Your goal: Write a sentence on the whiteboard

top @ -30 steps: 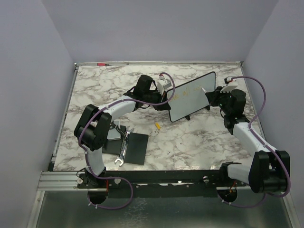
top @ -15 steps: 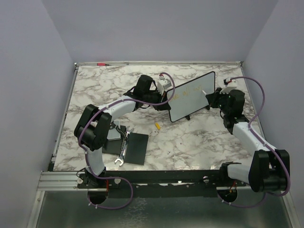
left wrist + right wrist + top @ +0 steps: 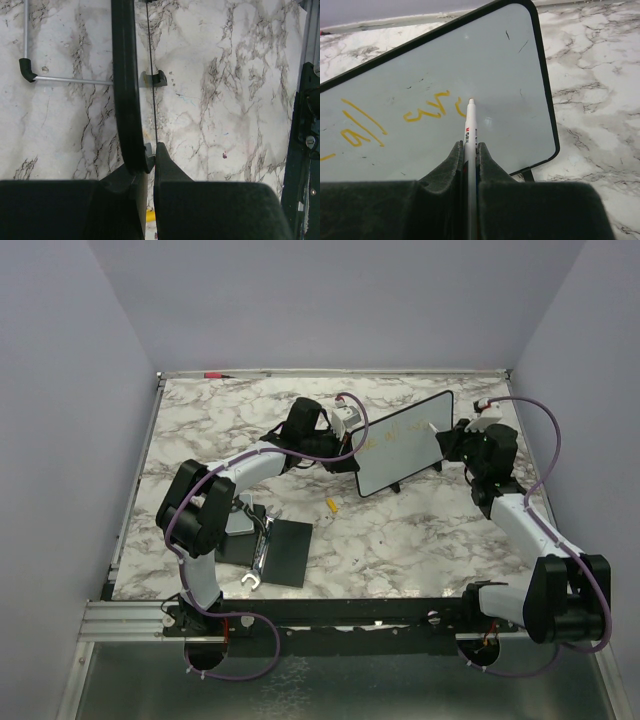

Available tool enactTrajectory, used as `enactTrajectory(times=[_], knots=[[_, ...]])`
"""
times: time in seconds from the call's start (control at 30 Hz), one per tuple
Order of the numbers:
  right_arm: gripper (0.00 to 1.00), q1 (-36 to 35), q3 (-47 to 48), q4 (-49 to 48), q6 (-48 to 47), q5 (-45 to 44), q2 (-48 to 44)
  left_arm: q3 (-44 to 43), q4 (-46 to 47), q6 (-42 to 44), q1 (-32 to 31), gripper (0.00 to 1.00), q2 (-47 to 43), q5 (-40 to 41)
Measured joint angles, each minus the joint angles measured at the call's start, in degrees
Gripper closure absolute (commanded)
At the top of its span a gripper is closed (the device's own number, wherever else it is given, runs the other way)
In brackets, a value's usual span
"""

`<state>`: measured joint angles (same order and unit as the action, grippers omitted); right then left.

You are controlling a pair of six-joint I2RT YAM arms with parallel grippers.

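Left end effector [image 3: 151, 162] pinches the whiteboard [image 3: 495, 60] edge, right end effector [image 3: 470, 152] clamps a white marker [image 3: 470, 120] beside unreadable yellow lettering [image 3: 427, 111].

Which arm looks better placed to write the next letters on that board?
Right. The right gripper holds the marker, tip pointing at the whiteboard beside the yellow lettering; the left gripper only clamps its frame.

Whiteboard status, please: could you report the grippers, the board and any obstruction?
Left gripper shut on whiteboard frame. Right gripper shut on marker, tip by the yellow lettering. No obstruction seen.
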<state>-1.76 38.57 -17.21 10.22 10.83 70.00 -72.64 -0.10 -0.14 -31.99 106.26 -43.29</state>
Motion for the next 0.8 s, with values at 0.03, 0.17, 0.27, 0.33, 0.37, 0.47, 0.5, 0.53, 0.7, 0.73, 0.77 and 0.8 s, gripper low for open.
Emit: enactTrajectory(times=[0.03, 0.17, 0.27, 0.33, 0.37, 0.47, 0.5, 0.53, 0.7, 0.73, 0.77, 0.8], knots=[[0.99, 0.0, 0.04, -0.04, -0.13, 0.11, 0.0, 0.0, 0.0, 0.0, 0.0, 1.0, 0.0, 0.0], [0.99, 0.0, 0.04, -0.22, -0.44, 1.05, 0.0, 0.0, 0.0, 0.0, 0.0, 1.0, 0.0, 0.0], [0.99, 0.0, 0.04, -0.31, -0.81, 2.03, 0.0, 0.0, 0.0, 0.0, 0.0, 1.0, 0.0, 0.0], [0.99, 0.0, 0.04, -0.33, -0.87, 2.45, 0.0, 0.0, 0.0, 0.0, 0.0, 1.0, 0.0, -0.02], [0.99, 0.0, 0.04, -0.33, -0.87, 2.56, -0.02, 0.0, 0.0, 0.0, 0.0, 1.0, 0.0, -0.02], [0.99, 0.0, 0.04, -0.31, -0.85, 2.54, -0.17, 0.0, 0.0, 0.0, 0.0, 1.0, 0.0, -0.02], [0.99, 0.0, -0.11, -0.44, -0.83, 2.45, -0.39, 0.0, 0.0, 0.0, 0.0, 1.0, 0.0, -0.02], [0.99, 0.0, -0.44, -0.7, -0.81, 2.14, -0.85, 0.0, 0.0, 0.02, 0.0, 1.0, 0.0, -0.04], [0.99, 0.0, -1.27, -1.36, -0.79, 0.35, -3.61, 0.0, 0.0, 0.2, 0.0, 1.0, 0.02, -0.02], [0.99, 0.0, -1.25, -1.55, -0.79, 0.13, -3.72, 0.0, 0.0, 0.2, 0.0, 1.0, 0.02, -0.02], [0.99, 0.0, -1.25, -1.66, -0.81, -0.09, -3.72, 0.0, -0.02, 0.2, 0.0, 1.0, 0.04, -0.02], [0.99, 0.0, -1.25, -1.68, -0.81, -0.31, -3.65, 0.0, -0.02, 0.22, 0.0, 1.0, 0.04, -0.02]])
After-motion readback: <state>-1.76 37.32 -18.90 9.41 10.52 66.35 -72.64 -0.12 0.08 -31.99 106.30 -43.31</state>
